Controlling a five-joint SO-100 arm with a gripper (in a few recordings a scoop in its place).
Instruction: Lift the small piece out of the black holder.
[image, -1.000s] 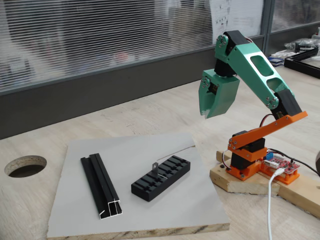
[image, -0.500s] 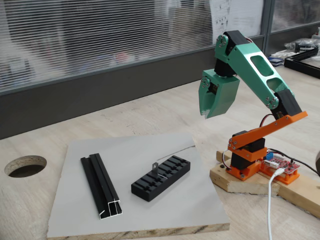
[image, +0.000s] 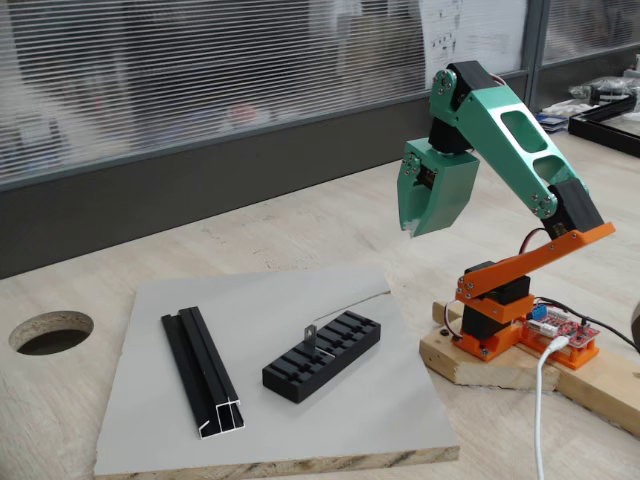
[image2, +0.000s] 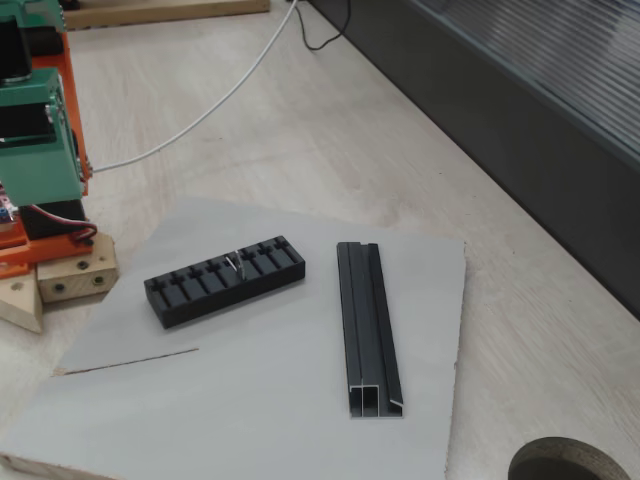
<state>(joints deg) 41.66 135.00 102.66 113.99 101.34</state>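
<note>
So, counting it up: one black holder (image: 322, 355), one small piece (image: 311, 335) and one long black channel rail (image: 203, 371), all sitting on a single grey board (image: 380, 420) on the wooden table (image: 300, 225).

The green gripper (image: 412, 228) hangs in the air with its fingers pointing down, nothing in it and touching nothing. The fingers look closed together or close to it, but from this side angle it honestly can't be told for sure.

The black holder is below the gripper and well off to its left in the fixed view from the front, lying at an angle on the board. The small piece is still in the holder, a little grey metal bracket standing up out of one of the slots about mid-length; in the other fixed view it shows as a small glint (image2: 237, 263) on top of the holder (image2: 225, 280).

The rail (image2: 367, 325) lies farther from the gripper than the holder, apart from it. A crack in the board runs from beside the holder toward the board edge below the gripper.
</note>
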